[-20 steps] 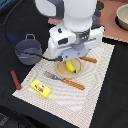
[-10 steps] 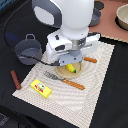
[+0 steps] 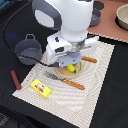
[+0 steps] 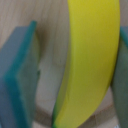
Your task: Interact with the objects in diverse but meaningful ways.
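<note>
Striped mat [image 3: 100, 95] on dark table [image 3: 20, 107]

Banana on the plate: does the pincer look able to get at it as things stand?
Probably yes: in the wrist view the banana lies between the pincer's two open fingers, with nothing between them.

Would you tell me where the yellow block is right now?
In the exterior view, the yellow block lies on the striped mat near its corner on the view's left, between the brown sausage and the fork.

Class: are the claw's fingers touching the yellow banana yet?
Not both of them yet. In the wrist view the banana sits between the fingers, but a gap shows between it and the left finger.
</note>
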Controlling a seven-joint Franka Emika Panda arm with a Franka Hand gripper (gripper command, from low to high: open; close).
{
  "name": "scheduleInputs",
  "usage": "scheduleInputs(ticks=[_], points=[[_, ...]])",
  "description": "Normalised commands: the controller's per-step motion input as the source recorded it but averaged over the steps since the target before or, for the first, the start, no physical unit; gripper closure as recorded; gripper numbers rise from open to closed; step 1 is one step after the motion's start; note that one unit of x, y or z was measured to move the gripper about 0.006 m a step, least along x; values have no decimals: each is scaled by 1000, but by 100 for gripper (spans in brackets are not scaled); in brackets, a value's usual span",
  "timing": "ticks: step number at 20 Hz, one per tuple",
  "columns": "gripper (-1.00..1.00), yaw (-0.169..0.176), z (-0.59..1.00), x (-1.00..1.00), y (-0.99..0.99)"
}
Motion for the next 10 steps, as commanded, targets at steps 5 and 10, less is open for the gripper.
scheduleInputs(ticks=[5, 10], points=[[100, 0, 191, 173, -9], [100, 0, 979, -200, 103]])
